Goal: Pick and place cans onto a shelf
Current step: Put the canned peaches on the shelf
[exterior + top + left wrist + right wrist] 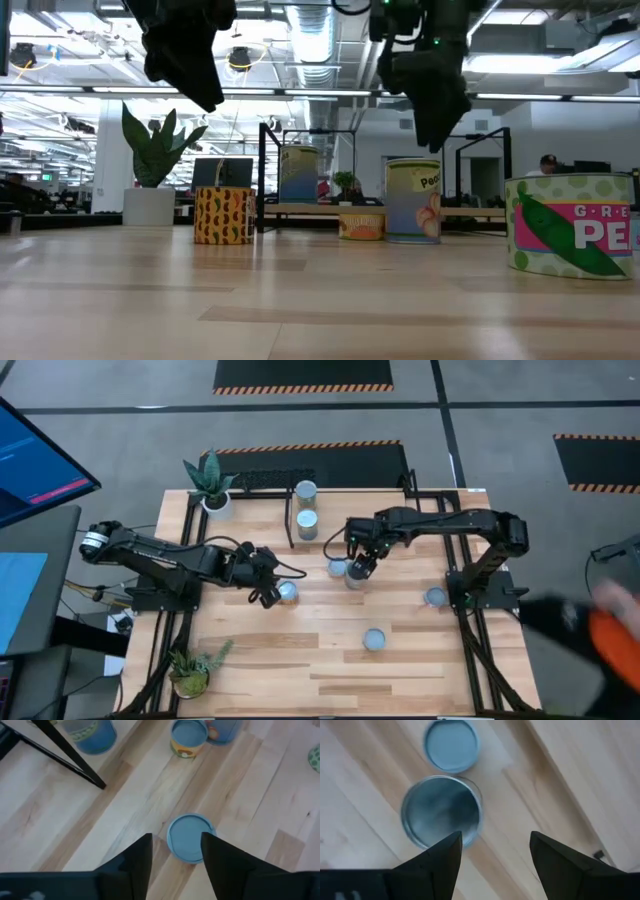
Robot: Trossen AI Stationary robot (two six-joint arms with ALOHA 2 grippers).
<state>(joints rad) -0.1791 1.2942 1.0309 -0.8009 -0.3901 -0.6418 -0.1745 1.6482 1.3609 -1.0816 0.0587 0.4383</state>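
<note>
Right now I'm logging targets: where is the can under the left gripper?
In the high view that can stands on the table left of centre, beneath the open left gripper, well left of the two cans by the right gripper.

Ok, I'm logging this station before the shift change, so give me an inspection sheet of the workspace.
Surface: wooden table, nothing spilled.
Job's things: two cans on the shelf; five cans on the table.
Clutter: two potted plants at the left corners.
Grippers: left gripper open above a can; right gripper open above another.
Cables: some beside the left arm's base.
Surroundings: blue monitor, striped floor mats.
</note>
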